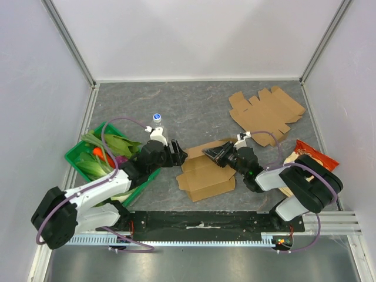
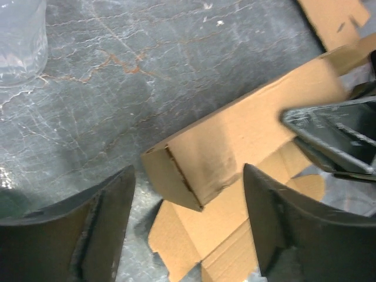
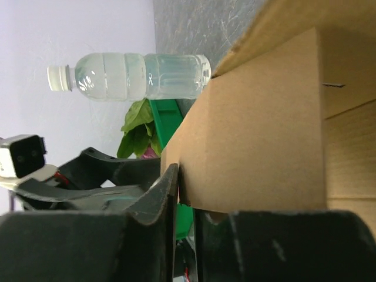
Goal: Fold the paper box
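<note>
1. Brown corrugated card made up the paper box (image 1: 205, 173), which lay half-erected on the desk (image 1: 194, 111), directly between the two sets of fingers.
2. One raised wall was pinched at its edge by the right fingers (image 3: 158, 200), which were closed on the card.
3. The left fingers (image 2: 106, 223) were held apart, with a raised corner of the box between them and touched by neither.
4. The step in hand was judged to be the raising of the side walls, one wall being steadied from the right.
5. A closing or push by the left fingers on that corner was judged to be called for next, so that the wall could be squared.
6. Loose flaps were seen lying flat beneath the left fingers, not yet tucked in.
</note>
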Controlling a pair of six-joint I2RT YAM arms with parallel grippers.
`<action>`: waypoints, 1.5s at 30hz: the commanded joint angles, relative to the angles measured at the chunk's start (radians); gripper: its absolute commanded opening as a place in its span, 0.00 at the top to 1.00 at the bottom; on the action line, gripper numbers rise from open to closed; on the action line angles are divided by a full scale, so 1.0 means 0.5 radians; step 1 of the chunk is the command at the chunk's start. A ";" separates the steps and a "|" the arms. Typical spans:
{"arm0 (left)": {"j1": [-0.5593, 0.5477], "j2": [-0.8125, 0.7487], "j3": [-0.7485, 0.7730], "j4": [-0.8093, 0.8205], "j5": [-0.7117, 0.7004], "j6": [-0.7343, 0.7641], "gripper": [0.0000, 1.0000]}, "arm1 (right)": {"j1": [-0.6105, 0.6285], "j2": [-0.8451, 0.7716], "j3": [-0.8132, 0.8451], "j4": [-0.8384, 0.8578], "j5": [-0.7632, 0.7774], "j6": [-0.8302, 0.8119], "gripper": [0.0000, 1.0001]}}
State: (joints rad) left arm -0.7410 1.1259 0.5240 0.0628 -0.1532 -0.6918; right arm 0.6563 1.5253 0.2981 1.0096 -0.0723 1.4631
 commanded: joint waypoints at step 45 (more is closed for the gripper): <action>-0.751 0.485 0.284 -0.267 -1.224 -0.172 0.53 | -0.466 -1.173 0.450 -2.446 -0.303 -1.954 0.41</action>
State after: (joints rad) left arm -1.1084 1.3548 0.6342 -0.1028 -0.6655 -0.6941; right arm 0.4271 0.9615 0.5888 -0.2855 -0.1436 0.4820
